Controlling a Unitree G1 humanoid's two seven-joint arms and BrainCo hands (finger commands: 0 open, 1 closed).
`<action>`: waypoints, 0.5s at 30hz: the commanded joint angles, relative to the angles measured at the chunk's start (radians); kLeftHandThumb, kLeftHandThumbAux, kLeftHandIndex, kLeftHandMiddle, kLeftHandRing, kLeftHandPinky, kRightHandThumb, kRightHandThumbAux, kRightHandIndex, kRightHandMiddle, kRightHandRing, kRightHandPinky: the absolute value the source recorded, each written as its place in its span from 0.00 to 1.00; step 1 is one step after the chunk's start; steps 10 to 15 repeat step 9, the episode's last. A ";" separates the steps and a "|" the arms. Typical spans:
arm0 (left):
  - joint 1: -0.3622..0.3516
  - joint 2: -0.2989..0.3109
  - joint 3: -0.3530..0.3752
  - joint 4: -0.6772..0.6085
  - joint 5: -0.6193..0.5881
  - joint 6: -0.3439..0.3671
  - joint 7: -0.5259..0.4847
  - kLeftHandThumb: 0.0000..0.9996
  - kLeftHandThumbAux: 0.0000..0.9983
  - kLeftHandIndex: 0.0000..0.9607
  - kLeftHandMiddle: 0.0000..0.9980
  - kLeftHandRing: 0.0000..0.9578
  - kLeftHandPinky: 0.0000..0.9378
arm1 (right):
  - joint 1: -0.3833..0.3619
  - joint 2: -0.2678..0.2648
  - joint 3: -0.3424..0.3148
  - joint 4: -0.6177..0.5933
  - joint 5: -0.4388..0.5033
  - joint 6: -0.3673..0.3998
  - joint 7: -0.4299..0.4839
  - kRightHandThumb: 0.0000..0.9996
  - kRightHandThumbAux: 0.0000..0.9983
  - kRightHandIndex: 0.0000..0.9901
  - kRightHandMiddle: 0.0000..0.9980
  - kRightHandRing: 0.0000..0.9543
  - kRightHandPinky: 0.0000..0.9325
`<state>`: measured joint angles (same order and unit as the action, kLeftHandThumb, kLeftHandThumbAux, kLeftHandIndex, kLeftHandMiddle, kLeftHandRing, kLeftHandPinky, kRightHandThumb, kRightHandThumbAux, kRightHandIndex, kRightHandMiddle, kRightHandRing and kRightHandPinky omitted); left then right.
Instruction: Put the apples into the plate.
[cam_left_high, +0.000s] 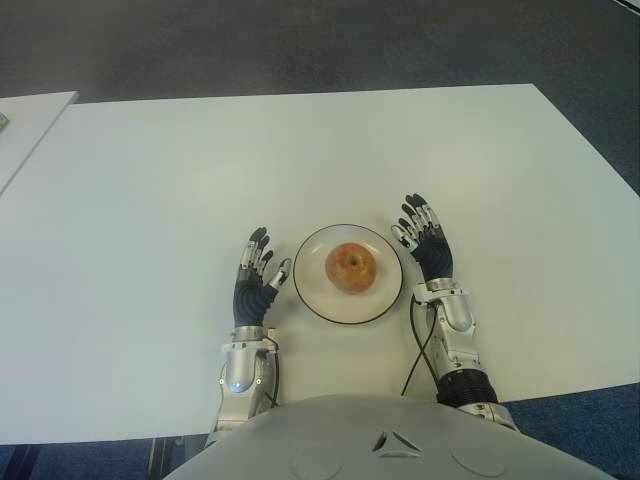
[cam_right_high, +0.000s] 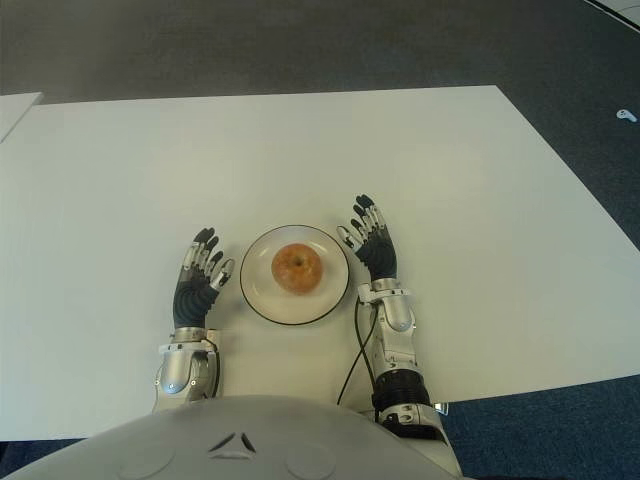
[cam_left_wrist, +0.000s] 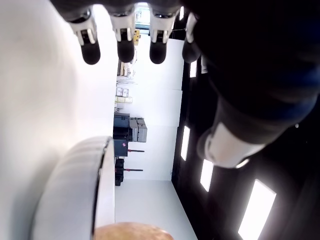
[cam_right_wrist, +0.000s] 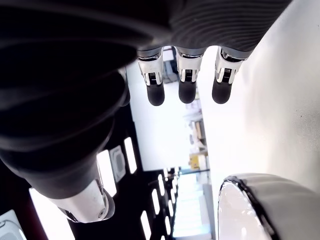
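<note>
Apple (cam_left_high: 350, 267) on plate (cam_left_high: 316, 300); each empty hand beside its rim.

Both forearms reach forward over the worktop's near edge. The left hand (cam_left_high: 255, 280) and right hand (cam_left_high: 425, 245) are empty, fingers (cam_left_wrist: 91, 47) extended and slightly spread.
</note>
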<state>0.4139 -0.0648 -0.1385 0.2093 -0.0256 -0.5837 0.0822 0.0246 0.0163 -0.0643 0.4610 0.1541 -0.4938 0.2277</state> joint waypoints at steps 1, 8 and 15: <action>0.034 -0.014 -0.015 0.027 0.035 0.040 -0.002 0.00 0.79 0.00 0.00 0.00 0.00 | 0.081 0.032 0.001 0.097 0.013 0.046 0.004 0.00 0.80 0.00 0.00 0.00 0.00; 0.039 -0.006 -0.019 0.019 0.059 0.033 -0.015 0.00 0.80 0.00 0.00 0.00 0.00 | 0.082 0.033 0.000 0.099 0.011 0.042 0.004 0.00 0.79 0.00 0.00 0.00 0.00; 0.039 -0.006 -0.019 0.019 0.058 0.032 -0.017 0.00 0.80 0.00 0.00 0.00 0.00 | 0.082 0.033 -0.001 0.099 0.011 0.042 0.003 0.00 0.79 0.00 0.00 0.00 0.00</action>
